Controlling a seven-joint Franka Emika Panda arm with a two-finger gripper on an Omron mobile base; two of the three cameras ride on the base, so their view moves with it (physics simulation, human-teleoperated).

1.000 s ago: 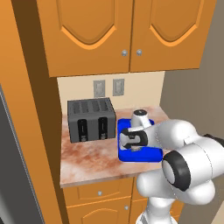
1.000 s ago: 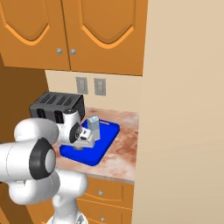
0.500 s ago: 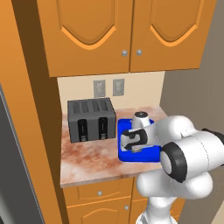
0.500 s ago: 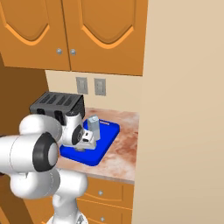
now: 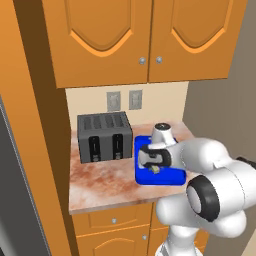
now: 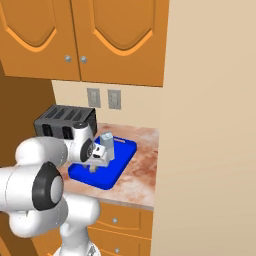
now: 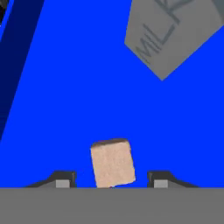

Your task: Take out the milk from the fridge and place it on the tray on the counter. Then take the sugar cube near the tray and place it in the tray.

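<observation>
The gripper (image 7: 112, 183) was seen low over the tray (image 7: 52, 109), its two fingertips (image 7: 64, 179) parted with clear blue floor showing between each tip and the cube (image 7: 112, 162); the jaws were thus spread wider than the cube and nothing was gripped. The cube, pale beige in the hand view, lay between the tips on the tray floor, apart from both; it was judged to have been let go there, so that the second half of the task appeared done. The placing near the middle of the tray seemed chosen to keep the cube away from the rim (image 7: 9, 74) and away from the milk.

The milk (image 7: 175, 35) stood on the same tray, well apart from the cube, its printed side turned to the hand camera; in the right base view the carton (image 6: 107, 145) was seen upright just behind the hand (image 6: 95, 155), on the tray (image 6: 117, 167). In the left base view the hand (image 5: 152, 159) was held over the tray (image 5: 175, 177), which lay on the counter (image 5: 100, 185) beside the toaster (image 5: 104, 136); the cube there was too small to be told with certainty. A straight lift of the hand was judged safest, since a sideways sweep could knock the carton.
</observation>
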